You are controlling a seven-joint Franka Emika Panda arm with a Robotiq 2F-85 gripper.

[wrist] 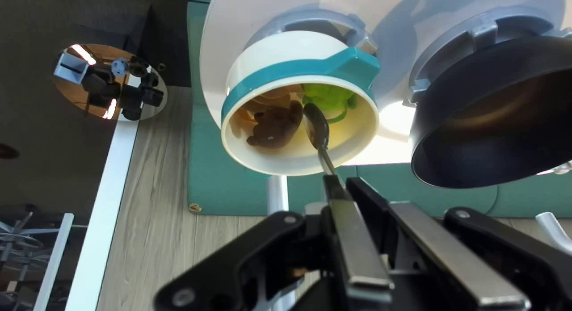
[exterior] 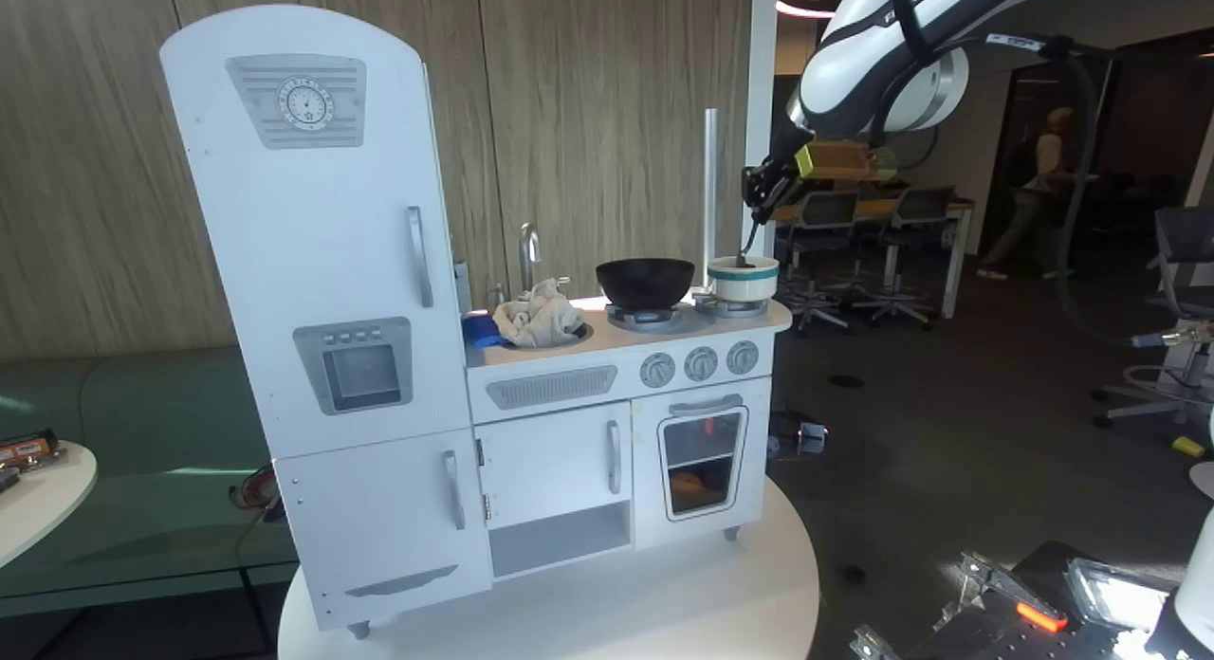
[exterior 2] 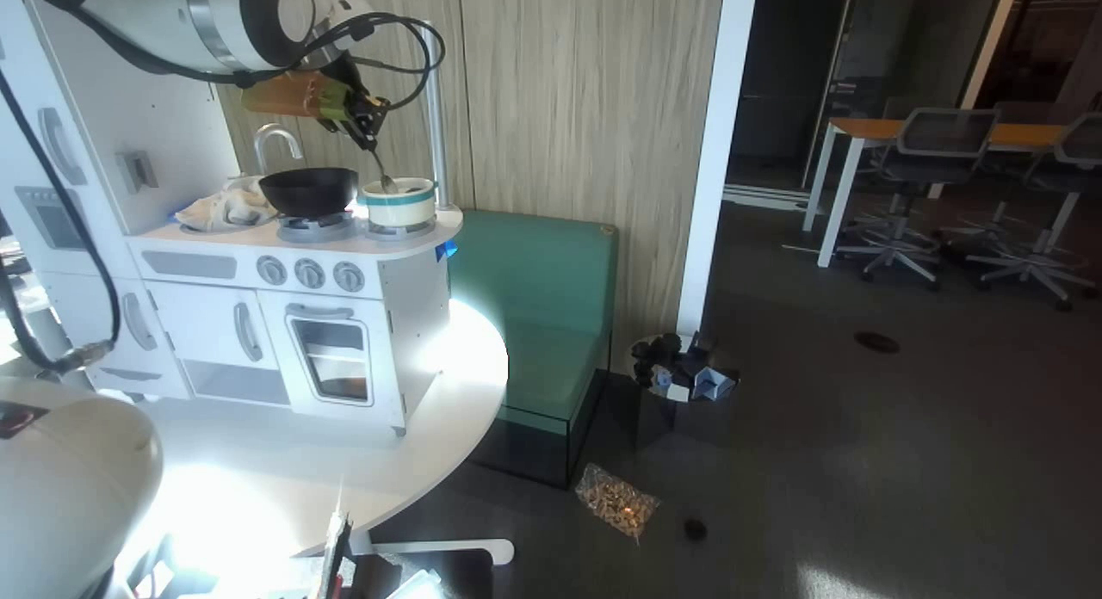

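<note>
My gripper (wrist: 343, 182) is shut on the handle of a metal spoon (wrist: 316, 125). The fingertips hold the handle, and the bowl of the spoon reaches down into a white pot (wrist: 286, 49) with a teal band. Inside the pot lie a brown toy piece (wrist: 275, 128) and a green one (wrist: 328, 96). The spoon's bowl is between them; I cannot tell whether it touches either. In both exterior views the gripper (exterior: 757, 210) (exterior 2: 368, 138) is above the pot (exterior: 744, 283) (exterior 2: 400, 210), tilted, with the spoon (exterior: 749, 239) pointing down. The pot stands on the end burner.
A black wok (exterior: 645, 283) stands on the burner beside the pot. A cloth (exterior: 541, 316) lies in the toy sink by the faucet (exterior: 528, 252). A vertical metal pole (exterior 2: 436, 126) rises behind the pot. A tall toy fridge (exterior: 313, 262) adjoins the counter.
</note>
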